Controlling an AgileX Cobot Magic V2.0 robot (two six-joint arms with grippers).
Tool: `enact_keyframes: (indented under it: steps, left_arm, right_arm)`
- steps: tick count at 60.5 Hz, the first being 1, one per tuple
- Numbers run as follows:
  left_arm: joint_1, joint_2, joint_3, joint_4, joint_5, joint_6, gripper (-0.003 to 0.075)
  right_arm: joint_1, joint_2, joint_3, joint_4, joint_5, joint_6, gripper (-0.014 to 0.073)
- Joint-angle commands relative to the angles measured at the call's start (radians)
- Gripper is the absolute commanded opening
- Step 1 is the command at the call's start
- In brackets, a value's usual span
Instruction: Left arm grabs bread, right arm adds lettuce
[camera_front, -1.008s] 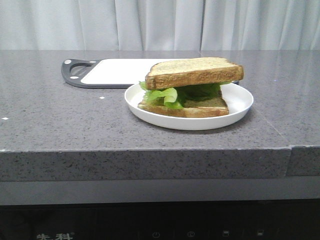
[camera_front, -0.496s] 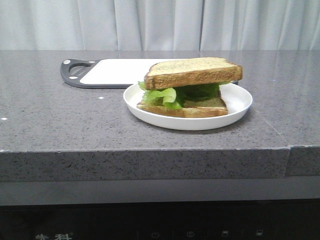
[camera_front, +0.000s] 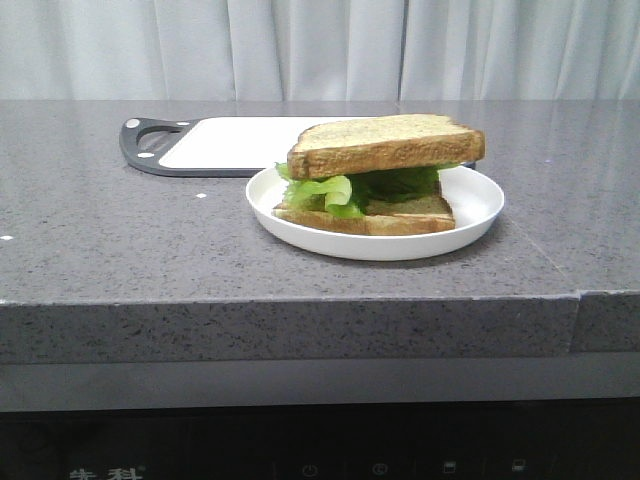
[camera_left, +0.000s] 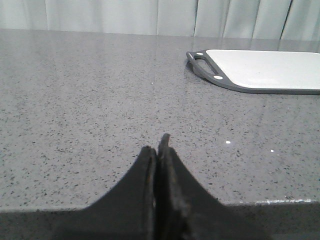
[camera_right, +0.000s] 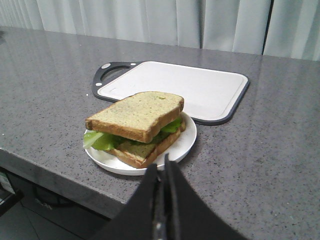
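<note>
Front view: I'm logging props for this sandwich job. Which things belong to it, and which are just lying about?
Job:
top bread
lettuce
lower slice
white plate

Lying about:
cutting board behind the plate
curtain

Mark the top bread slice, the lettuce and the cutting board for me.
Top bread (camera_right: 137, 114), right wrist view, middle of its upper face.
Lettuce (camera_front: 322, 190), front view, pale leaf sticking out on the left.
Cutting board (camera_left: 265, 69), left wrist view, middle of the white surface.
</note>
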Motion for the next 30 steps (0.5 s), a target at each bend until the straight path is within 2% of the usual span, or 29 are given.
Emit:
enact_keyframes:
  steps: [1,22,30]
  left_arm:
    - [0.003,-0.018,0.004,-0.009,-0.092,-0.008,-0.0021]
    - [0.003,-0.018,0.004,-0.009,-0.092,-0.008,-0.0021]
    - [0.003,-0.018,0.004,-0.009,-0.092,-0.008,-0.0021]
  right_arm:
    - [-0.007,0.011,-0.026,-0.004,-0.076,0.0,-0.006]
    - [-0.007,0.011,-0.024,-0.008,-0.084,0.0,-0.006]
    - [-0.041,-0.002,0.038,-0.045,-0.17,0.0,-0.006]
